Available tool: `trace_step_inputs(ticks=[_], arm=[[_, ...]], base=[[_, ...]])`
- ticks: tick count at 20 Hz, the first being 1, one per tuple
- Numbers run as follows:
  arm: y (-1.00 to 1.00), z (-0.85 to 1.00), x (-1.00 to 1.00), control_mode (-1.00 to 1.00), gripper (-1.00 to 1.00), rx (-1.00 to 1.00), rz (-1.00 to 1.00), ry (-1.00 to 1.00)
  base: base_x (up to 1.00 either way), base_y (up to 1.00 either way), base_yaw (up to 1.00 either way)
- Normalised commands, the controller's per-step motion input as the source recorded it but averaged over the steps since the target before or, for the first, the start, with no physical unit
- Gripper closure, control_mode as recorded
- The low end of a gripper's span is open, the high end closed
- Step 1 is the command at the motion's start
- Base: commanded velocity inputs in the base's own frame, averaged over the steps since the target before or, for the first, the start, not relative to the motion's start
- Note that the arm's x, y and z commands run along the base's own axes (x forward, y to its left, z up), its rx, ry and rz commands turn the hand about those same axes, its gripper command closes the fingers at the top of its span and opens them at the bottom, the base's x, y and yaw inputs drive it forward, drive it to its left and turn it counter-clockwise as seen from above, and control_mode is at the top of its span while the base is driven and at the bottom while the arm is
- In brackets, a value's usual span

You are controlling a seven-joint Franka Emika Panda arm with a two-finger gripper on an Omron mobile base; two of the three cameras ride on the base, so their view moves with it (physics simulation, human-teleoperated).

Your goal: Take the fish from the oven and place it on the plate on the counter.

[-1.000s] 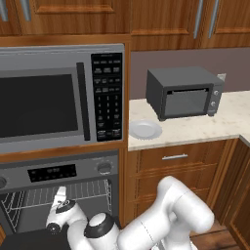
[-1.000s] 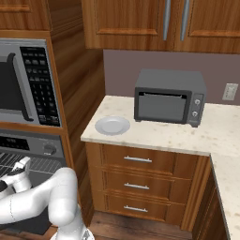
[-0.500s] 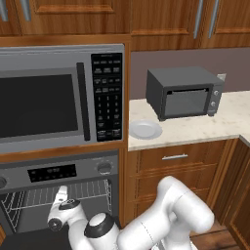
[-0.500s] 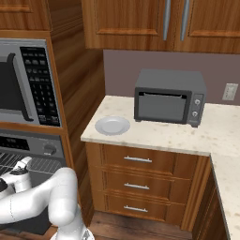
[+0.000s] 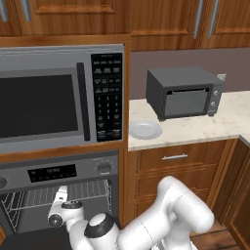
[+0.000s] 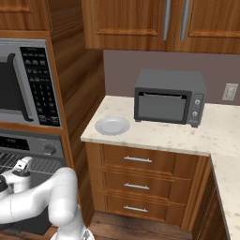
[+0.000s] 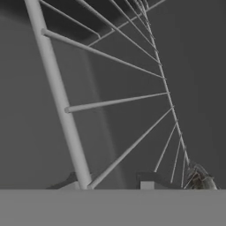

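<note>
The oven stands open below the microwave, its wire rack showing. My gripper reaches into the cavity over the rack, also seen from the right. In the hand view the two fingertips barely rise above the bottom edge, with a rack bar crossing between them. A small grey-green bit, apparently the fish, lies on the rack just right of the right fingertip. Whether the jaws grip it is hidden. The plate sits bare on the counter beside the oven column, and shows again in the right base view.
A large microwave hangs directly above the oven. A dark toaster oven stands on the counter right of the plate. Wooden drawers sit under the counter and wall cabinets hang above.
</note>
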Motion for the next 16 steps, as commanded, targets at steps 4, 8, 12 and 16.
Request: trace_step_inputs(ticks=[4,8,12,16], arm=[[0.00,-0.61,-0.51,-1.00,1.00,0.00,0.00,0.00],[0.00,-0.64,-0.67,-1.00,1.00,0.00,0.00,0.00],[0.00,-0.61,-0.79,-1.00,1.00,0.01,0.00,0.00],[0.00,-0.63,-0.94,-1.00,1.00,0.00,0.00,0.00]], base=[[0.00,0.00,0.00],[0.00,0.00,0.00],[0.00,0.00,0.00],[0.00,0.00,0.00]])
